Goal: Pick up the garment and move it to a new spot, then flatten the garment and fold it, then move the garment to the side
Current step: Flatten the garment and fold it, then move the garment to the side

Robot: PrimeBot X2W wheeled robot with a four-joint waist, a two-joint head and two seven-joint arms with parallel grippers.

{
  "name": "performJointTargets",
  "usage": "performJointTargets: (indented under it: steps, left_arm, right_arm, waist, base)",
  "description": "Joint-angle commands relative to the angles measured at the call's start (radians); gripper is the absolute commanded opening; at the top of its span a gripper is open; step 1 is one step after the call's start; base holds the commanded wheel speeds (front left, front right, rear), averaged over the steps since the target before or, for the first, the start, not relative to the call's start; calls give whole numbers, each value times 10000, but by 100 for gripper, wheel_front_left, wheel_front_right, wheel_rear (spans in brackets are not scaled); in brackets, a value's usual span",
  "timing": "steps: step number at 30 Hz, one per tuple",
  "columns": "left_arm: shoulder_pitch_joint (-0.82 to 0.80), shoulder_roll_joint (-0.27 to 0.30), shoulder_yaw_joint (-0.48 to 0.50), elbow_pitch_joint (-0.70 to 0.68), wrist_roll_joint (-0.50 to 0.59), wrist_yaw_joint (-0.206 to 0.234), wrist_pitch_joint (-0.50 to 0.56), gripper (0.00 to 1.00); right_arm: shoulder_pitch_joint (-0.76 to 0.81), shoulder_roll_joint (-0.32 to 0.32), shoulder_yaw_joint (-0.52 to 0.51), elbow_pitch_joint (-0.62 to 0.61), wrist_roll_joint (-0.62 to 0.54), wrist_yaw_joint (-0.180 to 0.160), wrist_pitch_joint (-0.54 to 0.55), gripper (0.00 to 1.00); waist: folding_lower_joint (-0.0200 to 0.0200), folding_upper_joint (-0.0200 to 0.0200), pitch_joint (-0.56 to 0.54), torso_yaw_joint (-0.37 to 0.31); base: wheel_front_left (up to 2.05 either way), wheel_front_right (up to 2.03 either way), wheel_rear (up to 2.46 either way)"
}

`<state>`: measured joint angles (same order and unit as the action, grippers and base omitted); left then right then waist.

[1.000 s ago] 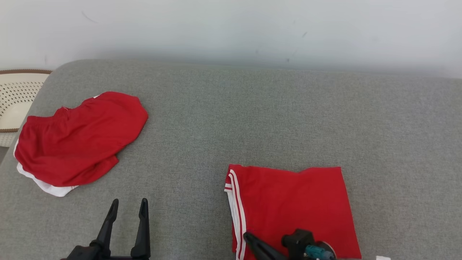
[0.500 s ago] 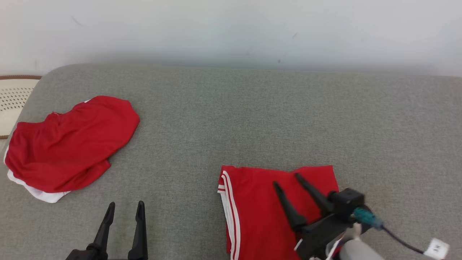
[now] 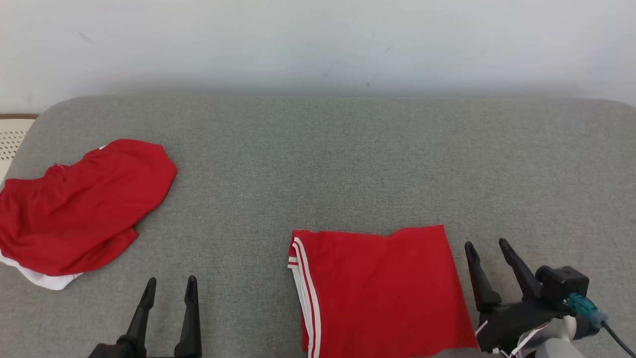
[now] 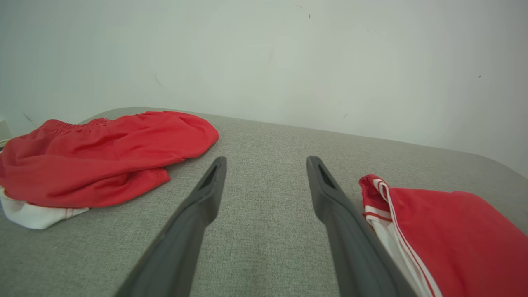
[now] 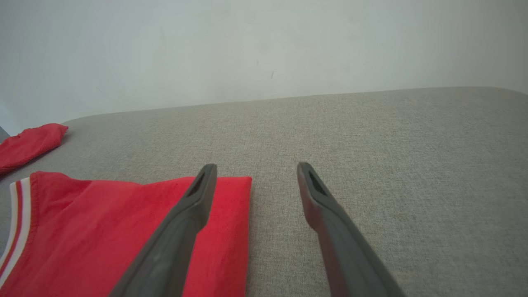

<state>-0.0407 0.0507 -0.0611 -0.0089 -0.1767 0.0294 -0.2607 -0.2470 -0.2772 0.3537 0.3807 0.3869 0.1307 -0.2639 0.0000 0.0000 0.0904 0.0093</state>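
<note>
A red garment [image 3: 377, 288] with white stripes along its left edge lies folded flat on the grey cushion [image 3: 318, 164], near the front at centre right; it also lies in the left wrist view [image 4: 449, 231] and the right wrist view [image 5: 111, 231]. My right gripper [image 3: 487, 246] stands open just off the garment's right edge, nothing between its fingers [image 5: 198, 198]. At the lower left my left gripper [image 3: 170, 284] is open and empty over bare cushion, its fingers [image 4: 206, 194] between the two red pieces.
A second red garment [image 3: 79, 204] with white trim lies crumpled at the cushion's left end, also in the left wrist view [image 4: 99, 156]. A perforated cream basket [image 3: 12, 136] peeks in at the far left. A pale wall [image 3: 318, 44] backs the cushion.
My right gripper has let go of the folded garment, opened, and swung right off its edge. The camera has turned, shifting the scene leftward. The left gripper stays put.
</note>
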Motion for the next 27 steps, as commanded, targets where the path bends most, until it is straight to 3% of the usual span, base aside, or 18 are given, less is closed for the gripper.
performJointTargets:
  steps: [1,19,20,21,22,27]
  left_arm:
    - [162,-1,49,-23,58,23,-61,100]
    - [112,-1,-59,-38,54,74,-61,100]
    - [121,-1,-63,-45,47,83,-61,100]
    - [132,-1,-66,-52,41,75,-61,100]
    - [143,-1,-66,-62,28,81,-61,100]
    - [196,-1,-88,-102,-27,156,-61,100]
  right_arm:
    - [148,10,21,212,32,0,7,100]
    - [-596,95,1538,1947,1690,0,1451,100]
    - [-613,91,1658,1986,1848,0,1560,95]
    - [-620,62,1822,2003,1990,0,1693,72]
    - [-636,13,1961,2005,2099,0,1760,0]
    - [-787,-307,2348,1901,2584,0,1542,0]
  waist:
    - [0,0,8,-36]
    - [0,0,125,38]
    - [0,0,126,45]
    - [0,0,128,50]
    - [0,0,133,51]
    - [0,0,158,21]
  base:
    - [0,0,0]
    - [0,0,0]
    - [0,0,0]
    - [0,0,0]
    - [0,0,0]
    - [0,0,0]
